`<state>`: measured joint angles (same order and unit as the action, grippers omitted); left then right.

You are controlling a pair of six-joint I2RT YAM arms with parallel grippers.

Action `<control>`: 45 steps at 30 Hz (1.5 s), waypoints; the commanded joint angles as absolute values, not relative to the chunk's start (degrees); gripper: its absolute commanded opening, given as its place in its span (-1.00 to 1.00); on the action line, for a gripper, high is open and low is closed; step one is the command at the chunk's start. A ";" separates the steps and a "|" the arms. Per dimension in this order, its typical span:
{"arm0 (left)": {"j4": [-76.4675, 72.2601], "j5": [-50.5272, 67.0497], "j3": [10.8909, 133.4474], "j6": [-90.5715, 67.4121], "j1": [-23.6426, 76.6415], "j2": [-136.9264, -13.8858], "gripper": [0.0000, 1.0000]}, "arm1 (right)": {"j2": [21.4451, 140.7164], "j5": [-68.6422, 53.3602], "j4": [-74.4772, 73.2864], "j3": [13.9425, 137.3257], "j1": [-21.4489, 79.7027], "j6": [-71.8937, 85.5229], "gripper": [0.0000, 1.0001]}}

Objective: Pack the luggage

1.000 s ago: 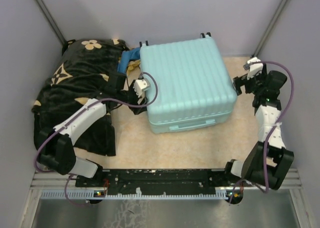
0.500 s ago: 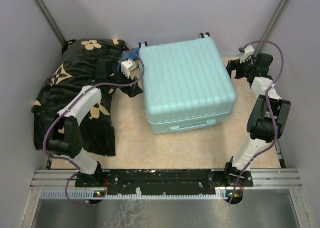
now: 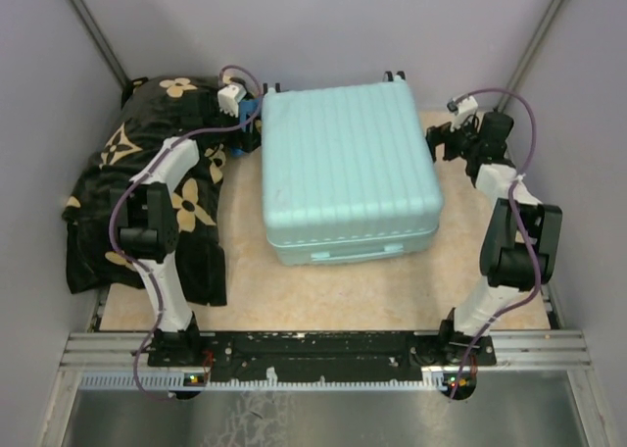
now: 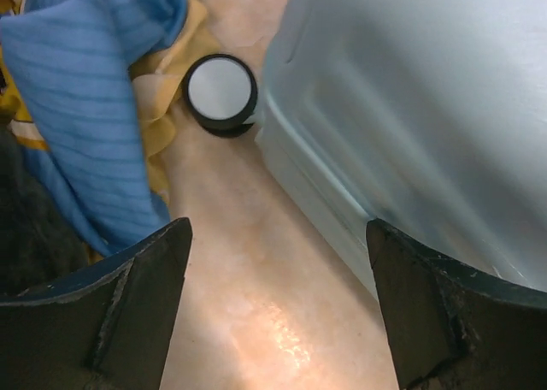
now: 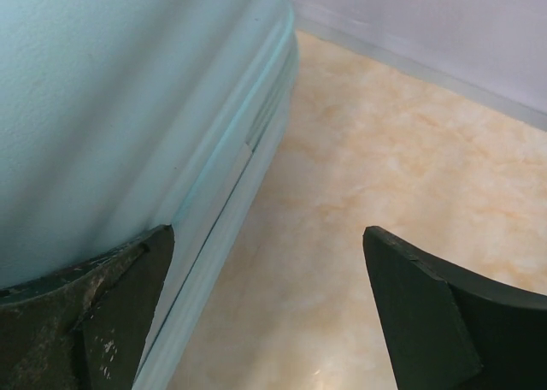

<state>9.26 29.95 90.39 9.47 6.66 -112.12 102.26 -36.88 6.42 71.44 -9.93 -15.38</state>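
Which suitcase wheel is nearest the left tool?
The far-left wheel, beside the blue cloth; the far-right wheel lies across the suitcase.

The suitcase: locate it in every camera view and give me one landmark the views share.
Top external: the suitcase lies closed in the middle of the picture, ribbed shell up.
Left wrist: the suitcase fills the right side, with one wheel just left of its corner.
Right wrist: the suitcase fills the left side, its seam running down.
Shared landmark: the beige marbled table top beside it.
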 commanded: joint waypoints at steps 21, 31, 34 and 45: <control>16.77 39.53 57.56 15.26 18.86 -85.67 0.68 | 84.27 -51.67 -13.55 51.34 -6.73 -21.21 0.98; 27.72 33.62 67.69 19.57 8.67 -82.41 1.00 | 75.15 -49.30 -26.78 55.04 -12.35 -25.88 0.98; 30.14 33.92 70.71 20.65 5.81 -83.45 1.00 | 72.24 -46.92 -30.82 53.26 -12.50 -28.98 0.98; 37.33 37.95 80.75 17.19 -1.42 -85.99 1.00 | 63.24 -50.63 -37.18 50.24 -12.44 -27.02 0.98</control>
